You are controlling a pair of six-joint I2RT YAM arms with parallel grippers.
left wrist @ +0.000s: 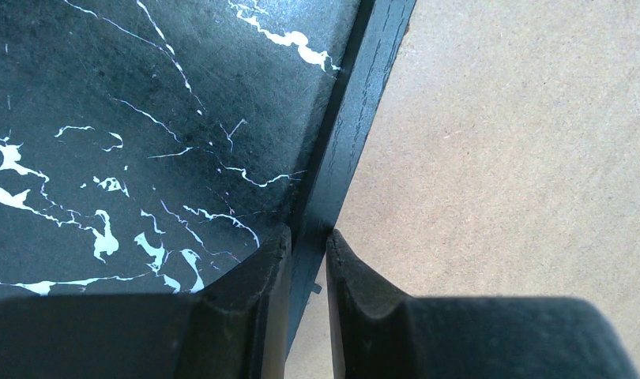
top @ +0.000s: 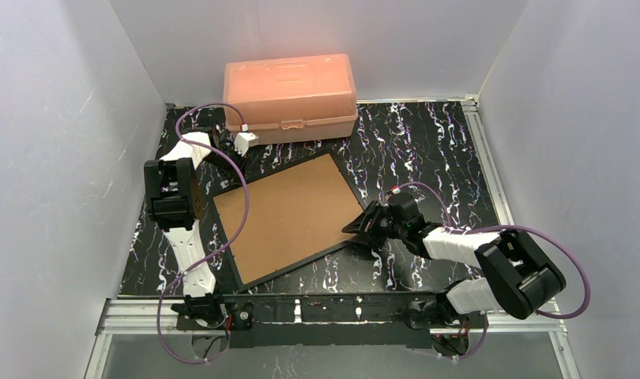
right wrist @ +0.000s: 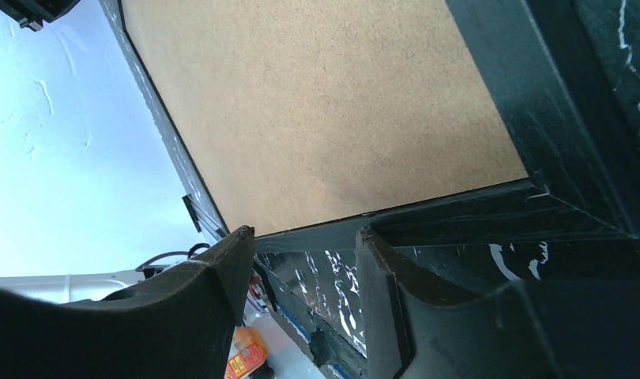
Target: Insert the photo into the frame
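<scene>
The frame (top: 293, 267) lies face down and skewed on the marbled table, its thin black rim around a brown backing board (top: 289, 213). My left gripper (top: 228, 188) is at the frame's back rim. In the left wrist view the black rail (left wrist: 356, 110) runs between the two fingers, and the gripper (left wrist: 309, 237) is shut on it. My right gripper (top: 356, 229) is at the frame's right corner. In the right wrist view it (right wrist: 305, 233) stands open, its fingertips against the rail (right wrist: 554, 118) with nothing between them. The photo is out of view.
A peach plastic box (top: 291, 95) stands at the back, just beyond the frame's far corner. White walls close in the left, right and back sides. Black marbled tabletop (top: 427, 142) shows to the right of the frame.
</scene>
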